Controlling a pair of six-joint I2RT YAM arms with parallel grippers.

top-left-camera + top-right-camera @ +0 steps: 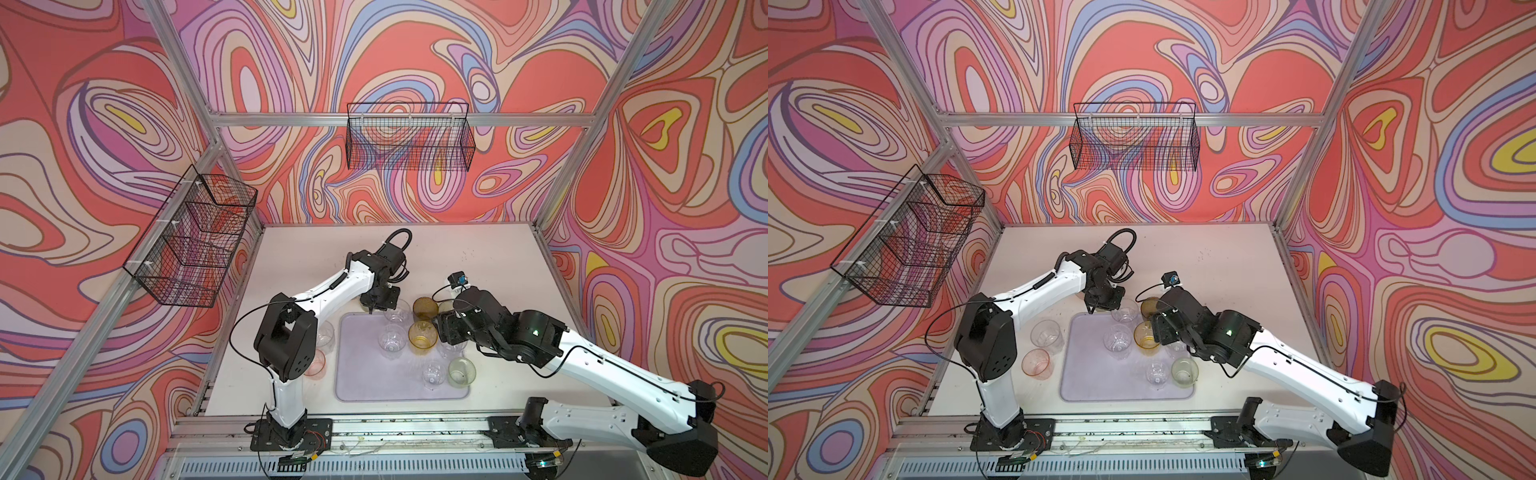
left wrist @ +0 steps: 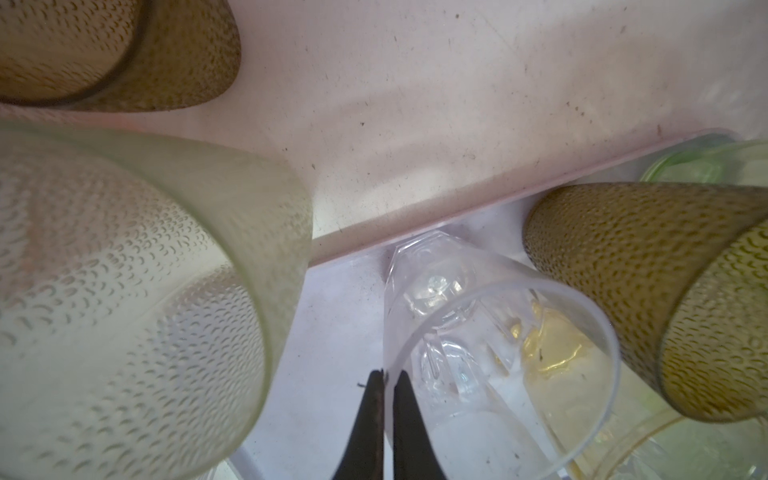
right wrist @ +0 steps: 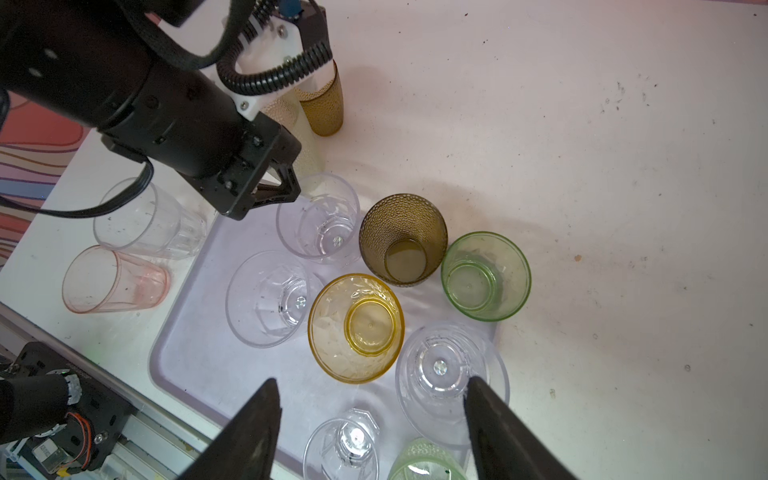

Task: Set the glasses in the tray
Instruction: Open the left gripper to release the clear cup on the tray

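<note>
1. The tray (image 1: 361, 382) lies flat on the table (image 1: 478, 257) between the two arms, toward the near side.
2. Upright in it stand the far clear tumbler (image 1: 397, 311) at its far edge; the middle clear tumbler (image 1: 392, 341) just nearer; an amber-yellow tumbler (image 1: 422, 337) right of that; a small clear glass (image 1: 434, 374) and a pale green tumbler (image 1: 461, 372) by the near right corner.
3. The left gripper (image 2: 388, 374) is at the tray's far left; its jaws are pinched together on the far clear tumbler's rim.
4. The right gripper (image 3: 372, 382) hangs over the tray's right side; its jaws stand wide apart, holding nothing.
5. The outside clear tumbler (image 1: 1045, 332) and a pink tumbler (image 1: 1037, 363) stand on the table just left of the tray.
6. An olive-brown tumbler (image 1: 425, 307) stands at the tray's far right corner; I cannot tell whether it is inside the rim.
</note>
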